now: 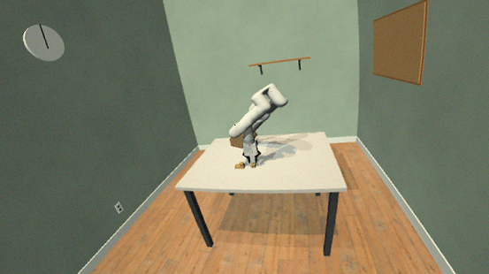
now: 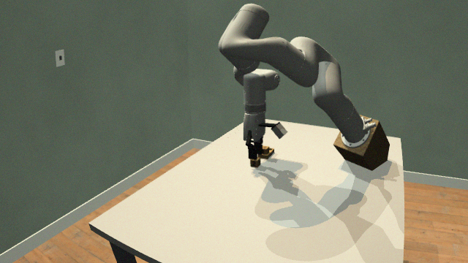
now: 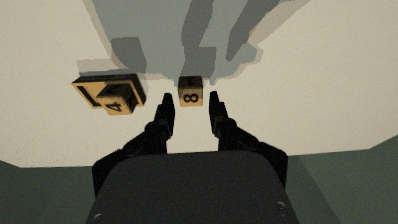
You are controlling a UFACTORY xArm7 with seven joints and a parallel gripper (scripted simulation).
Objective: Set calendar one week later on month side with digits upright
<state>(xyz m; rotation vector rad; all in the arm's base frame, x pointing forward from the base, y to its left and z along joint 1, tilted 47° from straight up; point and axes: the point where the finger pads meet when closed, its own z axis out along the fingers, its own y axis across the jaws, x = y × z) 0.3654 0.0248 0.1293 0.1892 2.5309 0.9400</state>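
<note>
A wooden cube (image 1: pixel 253 165) (image 2: pixel 255 164) (image 3: pixel 191 97) stands on the table outside the tray; the wrist view shows an 8 lying on its side on one face and a dark mark on a shaded face. My gripper (image 1: pixel 253 159) (image 2: pixel 254 156) (image 3: pixel 191 101) points down, low over this cube. It is partly open, with one finger on each side and gaps between fingers and cube. The tray (image 2: pixel 269 155) (image 3: pixel 108 78) lies on the table left of the cube in the wrist view. A second cube (image 1: pixel 242 164) (image 2: pixel 265 148) (image 3: pixel 114 106) is in it, showing a 4 turned sideways; its underside is hidden.
The arm's wooden base block (image 1: pixel 236 142) (image 2: pixel 369 155) stands on the table (image 1: pixel 212 177) (image 2: pixel 183 204), well away from the cubes. The wrist camera (image 2: pixel 279 130) sticks out beside the gripper above the tray side. Shadows of the arm fall over the table near the cubes.
</note>
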